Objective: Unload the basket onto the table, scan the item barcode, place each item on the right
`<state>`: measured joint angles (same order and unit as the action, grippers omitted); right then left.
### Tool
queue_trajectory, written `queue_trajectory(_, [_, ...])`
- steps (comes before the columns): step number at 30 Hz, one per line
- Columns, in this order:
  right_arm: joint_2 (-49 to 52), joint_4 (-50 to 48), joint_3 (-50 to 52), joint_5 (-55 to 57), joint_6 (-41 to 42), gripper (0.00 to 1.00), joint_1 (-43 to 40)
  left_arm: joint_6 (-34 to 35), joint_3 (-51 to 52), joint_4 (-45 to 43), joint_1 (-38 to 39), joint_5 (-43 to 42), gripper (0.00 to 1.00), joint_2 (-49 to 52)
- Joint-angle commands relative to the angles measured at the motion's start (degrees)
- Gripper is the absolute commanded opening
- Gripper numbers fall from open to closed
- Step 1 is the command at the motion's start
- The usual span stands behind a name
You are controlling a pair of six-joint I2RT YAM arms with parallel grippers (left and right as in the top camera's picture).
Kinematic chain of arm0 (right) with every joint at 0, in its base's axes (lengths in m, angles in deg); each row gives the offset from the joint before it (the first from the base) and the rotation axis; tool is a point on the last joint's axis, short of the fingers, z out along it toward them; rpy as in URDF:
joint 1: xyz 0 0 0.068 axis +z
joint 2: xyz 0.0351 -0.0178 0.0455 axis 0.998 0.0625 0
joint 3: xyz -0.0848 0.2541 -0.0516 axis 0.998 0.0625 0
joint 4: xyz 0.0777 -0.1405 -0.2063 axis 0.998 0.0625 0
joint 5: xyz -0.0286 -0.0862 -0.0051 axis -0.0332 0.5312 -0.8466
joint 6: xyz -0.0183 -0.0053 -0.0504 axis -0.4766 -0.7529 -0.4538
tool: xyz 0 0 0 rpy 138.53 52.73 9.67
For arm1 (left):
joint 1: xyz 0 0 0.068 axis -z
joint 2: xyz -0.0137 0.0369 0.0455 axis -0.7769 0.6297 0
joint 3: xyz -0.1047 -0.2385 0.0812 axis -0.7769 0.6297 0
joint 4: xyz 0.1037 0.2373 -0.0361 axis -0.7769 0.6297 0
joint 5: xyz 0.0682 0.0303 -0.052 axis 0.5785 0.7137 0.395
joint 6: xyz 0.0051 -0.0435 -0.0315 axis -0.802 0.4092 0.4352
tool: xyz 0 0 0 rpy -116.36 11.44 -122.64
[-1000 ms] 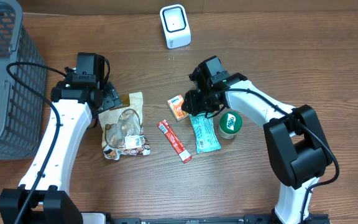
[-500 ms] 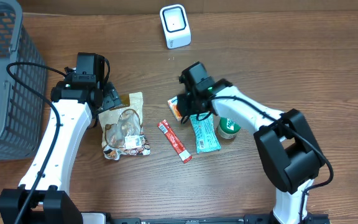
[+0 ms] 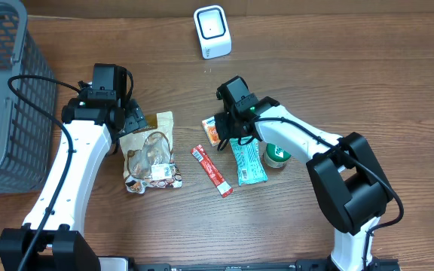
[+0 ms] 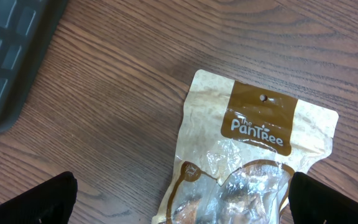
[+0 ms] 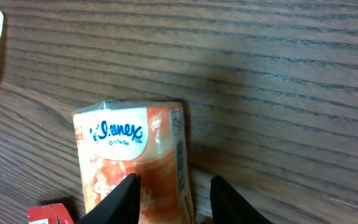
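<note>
Since a second ago the right end effector [image 3: 224, 135] has moved only slightly and is over the small orange Kleenex tissue pack [image 3: 212, 133] near the middle of the brown wooden worktop [image 3: 337, 68]; the left arm has not moved.

Overhead, the white box-shaped barcode scanner [image 3: 212, 31] stands at 12 o'clock, well apart from the pack. The left end effector [image 3: 130, 119] hovers at the 12 o'clock end of the tan-and-brown PanTree snack pouch [image 3: 151, 154].

Left wrist: its fingers are spread wide and empty, with the pouch [image 4: 253, 155] lying below them.

Right wrist: the fingers [image 5: 130, 196] stand partly apart, one over the pack [image 5: 129, 149], the other over bare wood past its 3 o'clock edge, not clamped.
</note>
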<state>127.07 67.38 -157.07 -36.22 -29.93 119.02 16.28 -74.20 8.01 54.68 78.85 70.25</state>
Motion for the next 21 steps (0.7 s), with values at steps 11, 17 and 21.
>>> queue_trajectory(11, [0.17, 0.46, -0.04, -3.1, 0.04, 0.31, -0.31, -0.44, -1.01, 0.13, 0.07, -0.24, 1.0, -1.18])
queue_trajectory(17, [0.2, 0.66, -0.04, -3.08, 0.04, 0.28, -0.09, -0.44, -1.01, 0.13, 0.07, -0.24, 1.0, -1.18])
queue_trajectory(21, [0.31, 0.76, -0.04, -3.06, 0.02, 0.28, -0.04, -0.42, -1.01, 0.13, 0.07, -0.24, 0.99, -1.18])
